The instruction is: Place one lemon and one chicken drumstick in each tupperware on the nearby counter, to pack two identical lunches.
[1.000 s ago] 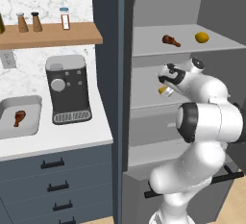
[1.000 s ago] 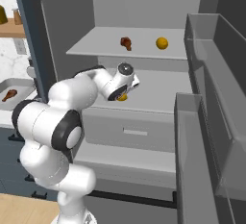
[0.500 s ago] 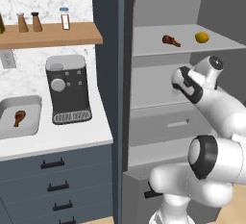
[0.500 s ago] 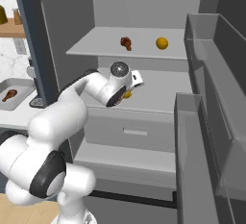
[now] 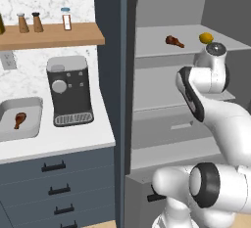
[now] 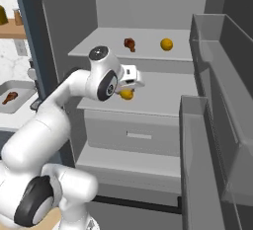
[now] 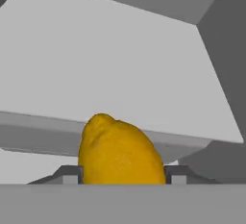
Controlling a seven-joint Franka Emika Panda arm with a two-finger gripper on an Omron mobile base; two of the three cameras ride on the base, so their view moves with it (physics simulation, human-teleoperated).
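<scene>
Pincer (image 6: 129,90) is clenched on one lemon (image 7: 120,153), which sits squarely between its fingers, so you can carry it out of the fridge toward the tupperware (image 5: 22,133) waiting well off on the counter (image 5: 63,141).

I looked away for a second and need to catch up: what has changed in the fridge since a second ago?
The arm has swung to the right, back toward the front of the fridge, carrying the lemon between the gripper fingers. The grip on it has not changed. The other lemon and drumstick on the top shelf, and the drumstick in the tray on the counter, stayed put.
</scene>
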